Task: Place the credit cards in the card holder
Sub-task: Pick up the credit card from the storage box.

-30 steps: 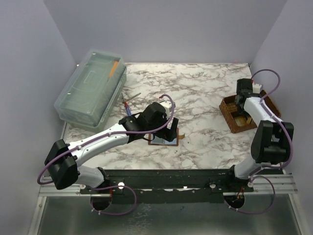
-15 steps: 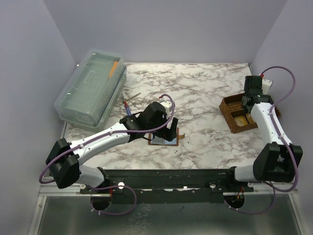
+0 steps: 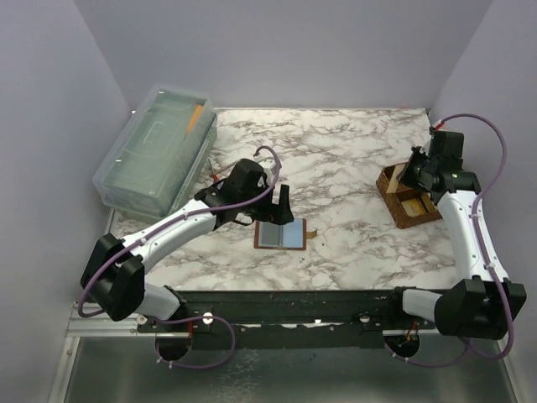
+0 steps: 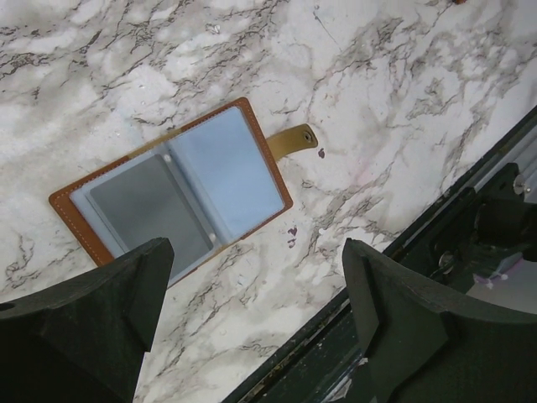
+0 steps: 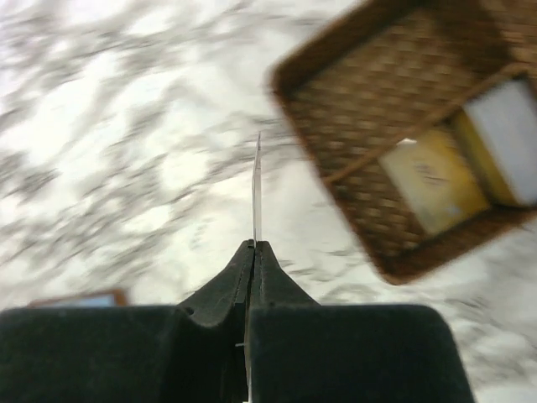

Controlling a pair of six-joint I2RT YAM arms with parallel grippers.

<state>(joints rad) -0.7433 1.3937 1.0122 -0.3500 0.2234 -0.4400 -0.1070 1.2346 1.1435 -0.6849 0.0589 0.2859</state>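
The card holder (image 3: 281, 236) lies open on the marble table, a tan leather wallet with grey-blue pages and its snap tab pointing right. In the left wrist view the card holder (image 4: 180, 189) has a darker grey left page. My left gripper (image 3: 281, 206) hangs open just behind it, and its fingertips (image 4: 256, 252) hold nothing. My right gripper (image 3: 411, 176) is raised over the left rim of the basket. It is shut (image 5: 254, 245) on a thin credit card (image 5: 257, 189), seen edge-on and sticking out past the tips.
A brown woven divided basket (image 3: 401, 215) sits at the right, with a yellow item (image 5: 432, 180) and a white item (image 5: 508, 138) inside. A clear lidded plastic box (image 3: 155, 151) stands at the back left. The black rail (image 4: 470, 210) runs along the near edge.
My left gripper has drawn back off the card holder, leaving it uncovered and open. My right arm has risen from the basket and turned left with the card in its jaws.
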